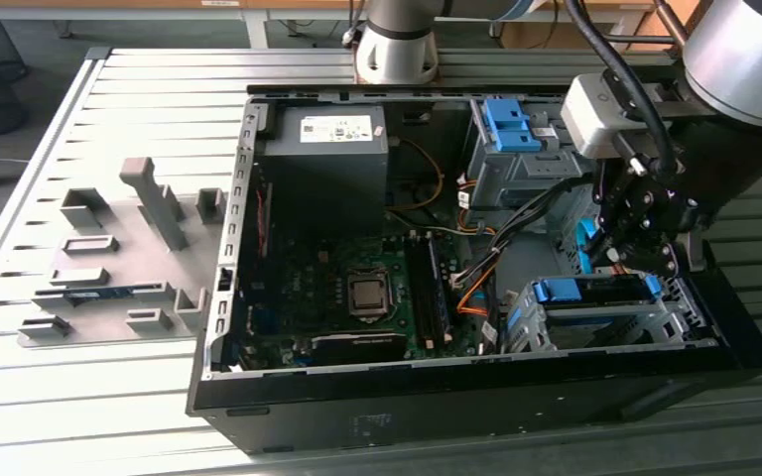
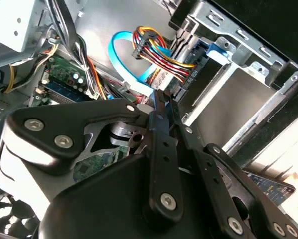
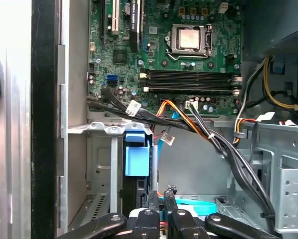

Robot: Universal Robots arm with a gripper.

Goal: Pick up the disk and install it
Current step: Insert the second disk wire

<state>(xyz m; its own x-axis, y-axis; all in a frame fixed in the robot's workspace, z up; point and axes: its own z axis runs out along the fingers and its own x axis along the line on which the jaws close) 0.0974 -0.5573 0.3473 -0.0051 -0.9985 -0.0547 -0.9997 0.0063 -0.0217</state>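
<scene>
Fingertips (image 2: pixel 161 102) of the gripper (image 3: pixel 161 196) are nearly together, pinching what looks like the blue cable, inside the computer case (image 1: pixel 487 382). Just beside them sits the disk (image 2: pixel 228 99) (blue carrier bracket on its edge), seated in the grey drive cage (image 1: pixel 593 317) at the case's front corner.
</scene>
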